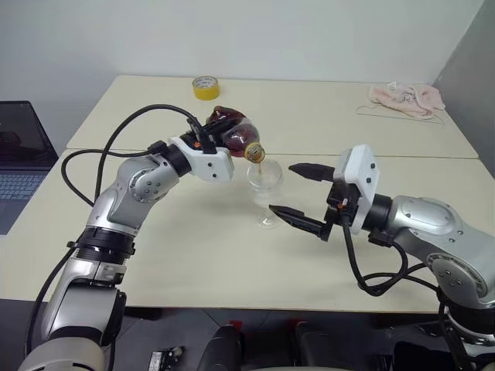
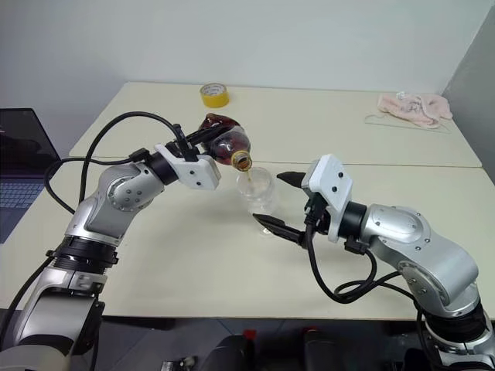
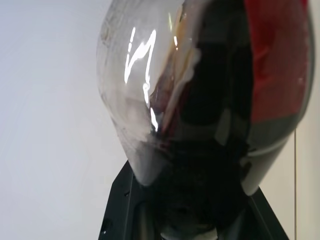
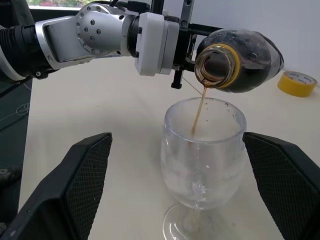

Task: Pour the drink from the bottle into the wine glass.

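My left gripper point(image 1: 215, 139) is shut on the bottle point(image 1: 233, 131), which is tipped mouth-down with no cap on its yellow neck ring point(image 4: 216, 66). A thin brown stream of the drink point(image 4: 198, 112) runs from the mouth into the wine glass point(image 1: 265, 184), which stands upright on the table. Dark liquid still fills much of the bottle point(image 3: 215, 100). My right gripper point(image 1: 282, 189) is open, one finger on each side of the glass bowl point(image 4: 202, 150) with a gap on both sides, touching nothing.
A yellow tape roll point(image 1: 205, 87) lies at the back of the beige table point(image 1: 193, 255). At the back right a pink cloth point(image 1: 406, 98) lies crumpled. A laptop point(image 1: 19, 154) sits off the table's left edge.
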`<action>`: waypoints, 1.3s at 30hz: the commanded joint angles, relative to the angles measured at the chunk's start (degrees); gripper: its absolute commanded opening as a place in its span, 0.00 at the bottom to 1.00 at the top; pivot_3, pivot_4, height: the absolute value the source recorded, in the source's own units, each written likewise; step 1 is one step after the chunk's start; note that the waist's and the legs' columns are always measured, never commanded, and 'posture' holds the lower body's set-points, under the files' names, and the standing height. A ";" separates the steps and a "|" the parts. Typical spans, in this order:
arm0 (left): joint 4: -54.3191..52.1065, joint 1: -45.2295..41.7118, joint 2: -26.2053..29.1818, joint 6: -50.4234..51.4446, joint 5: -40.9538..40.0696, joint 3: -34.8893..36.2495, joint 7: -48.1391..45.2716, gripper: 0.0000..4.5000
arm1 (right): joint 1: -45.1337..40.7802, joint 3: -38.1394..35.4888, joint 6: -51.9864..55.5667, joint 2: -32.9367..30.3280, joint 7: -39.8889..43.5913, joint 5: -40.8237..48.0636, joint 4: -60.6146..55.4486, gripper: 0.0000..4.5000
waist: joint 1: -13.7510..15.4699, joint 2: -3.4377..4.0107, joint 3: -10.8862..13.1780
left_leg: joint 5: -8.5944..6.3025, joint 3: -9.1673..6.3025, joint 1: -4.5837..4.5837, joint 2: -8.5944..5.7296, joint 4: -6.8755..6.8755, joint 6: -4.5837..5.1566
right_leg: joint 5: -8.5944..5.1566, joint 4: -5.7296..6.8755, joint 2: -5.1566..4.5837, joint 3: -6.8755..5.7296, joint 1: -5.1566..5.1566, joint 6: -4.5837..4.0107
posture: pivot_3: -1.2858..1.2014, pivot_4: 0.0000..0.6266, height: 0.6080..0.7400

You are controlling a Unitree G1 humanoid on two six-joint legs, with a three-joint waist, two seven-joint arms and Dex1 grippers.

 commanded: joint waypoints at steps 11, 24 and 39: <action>1.33 -3.12 0.47 -1.98 1.51 0.29 3.59 0.17 | 0.39 -0.99 -0.45 0.07 0.23 0.68 -2.08 1.00 | -0.01 0.00 0.00 | 0.00 0.00 0.00 -0.01 0.01 0.00 | 0.00 0.00 0.00 -0.01 0.00 0.00 | 0.52 0.24 1.00; 2.91 -3.90 0.73 -3.61 2.30 -0.47 5.28 0.16 | 0.73 -0.81 -0.65 0.11 0.45 0.48 -1.99 1.00 | -0.05 0.00 0.00 | 0.00 0.00 0.00 -0.01 0.01 0.00 | 0.00 0.02 0.00 0.00 -0.01 0.00 | 0.52 0.24 1.00; 3.09 -4.13 0.86 -4.30 3.20 -0.54 6.24 0.16 | 1.18 -2.86 0.05 -0.65 0.83 2.29 -2.85 1.00 | -0.05 0.00 0.00 | 0.00 0.00 0.00 -0.01 0.01 0.00 | 0.00 0.02 0.00 0.00 -0.01 0.00 | 0.52 0.24 1.00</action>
